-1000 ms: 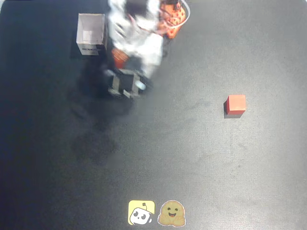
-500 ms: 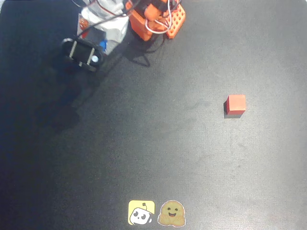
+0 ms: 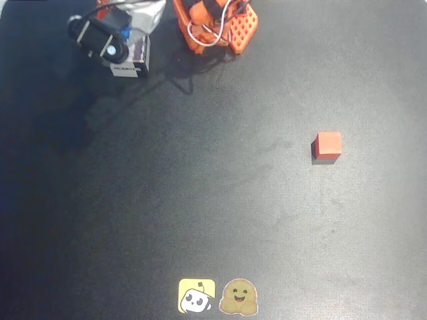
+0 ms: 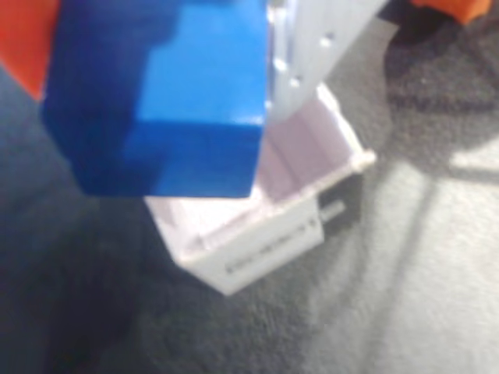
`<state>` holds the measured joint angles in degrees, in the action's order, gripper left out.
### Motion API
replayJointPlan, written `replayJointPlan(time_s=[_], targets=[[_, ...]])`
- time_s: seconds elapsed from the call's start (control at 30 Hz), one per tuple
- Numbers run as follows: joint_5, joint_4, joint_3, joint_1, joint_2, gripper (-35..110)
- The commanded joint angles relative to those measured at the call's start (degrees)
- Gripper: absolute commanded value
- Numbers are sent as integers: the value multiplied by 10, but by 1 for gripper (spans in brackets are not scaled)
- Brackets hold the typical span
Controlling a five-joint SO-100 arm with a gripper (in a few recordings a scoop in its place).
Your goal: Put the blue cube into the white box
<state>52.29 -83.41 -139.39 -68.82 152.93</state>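
Observation:
In the wrist view the blue cube (image 4: 168,93) looms large, with my gripper (image 4: 156,86) shut on it between an orange finger (image 4: 23,39) on the left and a white finger (image 4: 320,47) on the right. Just below the cube lies the white box (image 4: 273,202), open-topped, with its dark label facing the camera; the cube hangs over the box's left part. From overhead, the gripper (image 3: 107,37) hovers over the white box (image 3: 132,60) at the top left and hides most of it.
A red cube (image 3: 327,145) sits alone at the right of the black mat. The arm's orange base (image 3: 217,23) stands at the top centre. Two stickers (image 3: 218,296) lie at the mat's front edge.
The arm has swung left and towards the back, carrying the blue cube from near the mat's upper middle to above the white box. The red cube has not moved.

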Motion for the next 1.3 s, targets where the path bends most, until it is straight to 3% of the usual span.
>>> replayJointPlan(time_s=[0.0, 0.3, 1.0, 1.27], targets=[[10, -4, -6, -4, 30, 0], [46, -16, -43, -2, 99, 1], [74, -14, -47, 62, 122, 19], [48, 4, -53, 46, 128, 0]])
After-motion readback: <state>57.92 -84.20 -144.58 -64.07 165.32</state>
